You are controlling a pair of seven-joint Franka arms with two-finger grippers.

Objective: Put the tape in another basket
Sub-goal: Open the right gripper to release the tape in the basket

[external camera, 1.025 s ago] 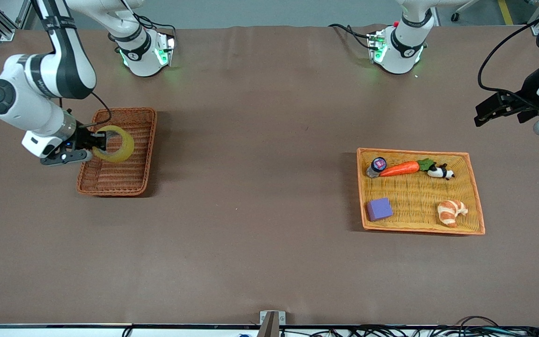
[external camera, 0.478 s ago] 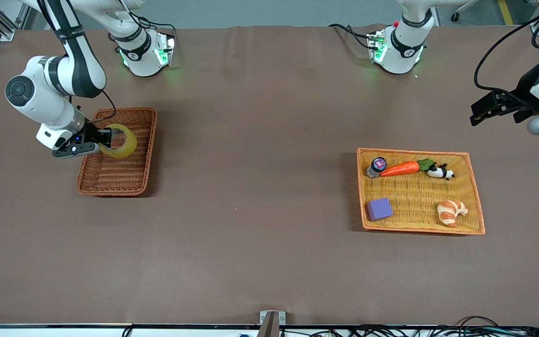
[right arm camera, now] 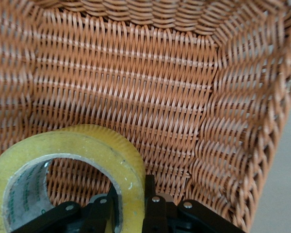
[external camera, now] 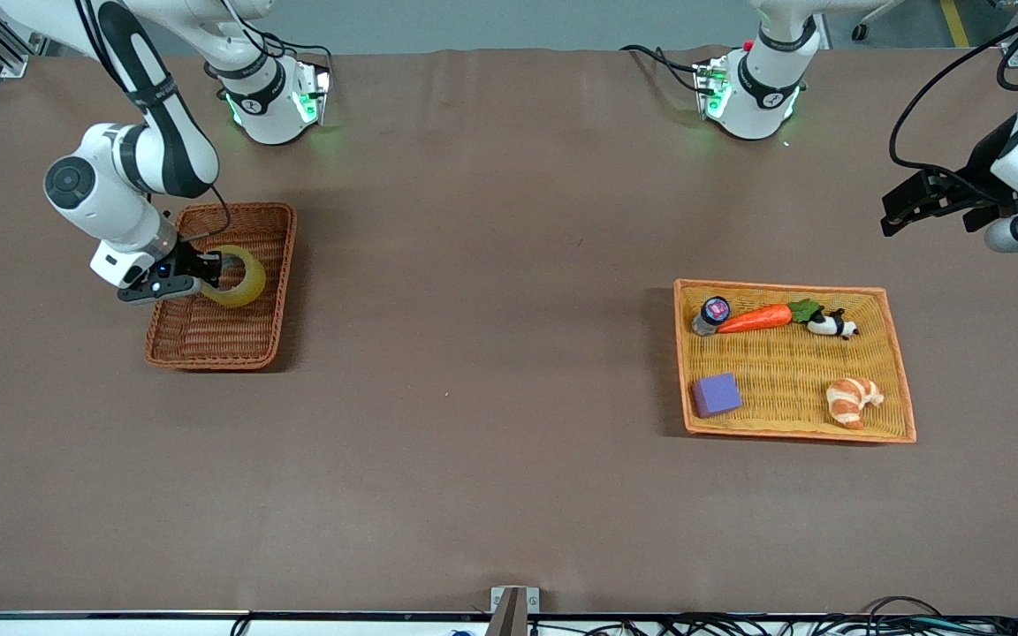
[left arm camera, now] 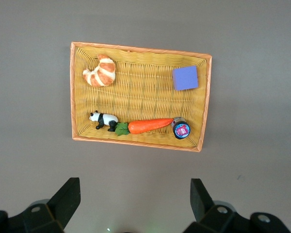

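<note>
Right gripper (external camera: 208, 268) pinches the wall of the tape (external camera: 239, 276), one finger inside the hollow centre and one outside, as the right wrist view shows. It holds the roll low over the basket (external camera: 272, 291), in the half of it farther from the front camera. The roll stands out from the fingertips toward the middle of the table, its ring tilted and its hole open to the front camera. Directly under the fingertips is bare wicker floor (right arm camera: 126, 82), so the coming move looks like a plain drop or lowering (my judgement, not a thing seen); I cannot tell whether the tape's lower edge already touches the weave.

Farther along the table sits the yellow tray (external camera: 902, 389), with a purple block (external camera: 717, 394), a carrot (external camera: 755, 318), a small bottle (external camera: 710, 314), a panda toy (external camera: 831, 326) and a croissant (external camera: 854, 400).

Left gripper (external camera: 896, 216) waits with fingers spread wide, above bare table at the left arm's end, the tray below it and nearer the front camera. It is well apart from the tape.
</note>
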